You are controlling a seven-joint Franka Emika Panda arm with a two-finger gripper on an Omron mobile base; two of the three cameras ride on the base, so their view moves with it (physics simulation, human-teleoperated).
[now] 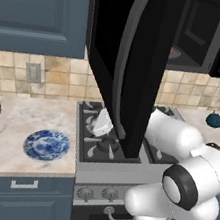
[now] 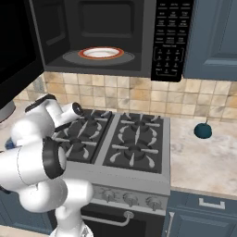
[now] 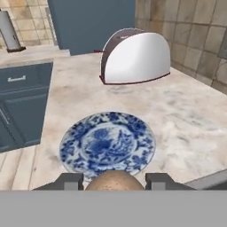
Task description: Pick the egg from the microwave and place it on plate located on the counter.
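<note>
- In the hand view the gripper (image 3: 114, 181) has the tan egg (image 3: 114, 181) clamped between its two dark fingertips (image 3: 71, 181), closed against the egg's sides.
- Just beyond the egg lies the blue-and-white plate (image 3: 107, 144), flat on the beige marble desk (image 3: 190, 128).
- Farther back on the desk stands a silver toaster (image 3: 135, 56), well apart from the plate.
- From the left base view the plate (image 1: 47, 145) sits left of the black stove (image 1: 107, 142).
- Above the stove, the microwave (image 2: 99, 37) hangs with its door (image 1: 128, 59) swung wide open; an orange-rimmed white dish (image 2: 101, 53) rests inside.
</note>
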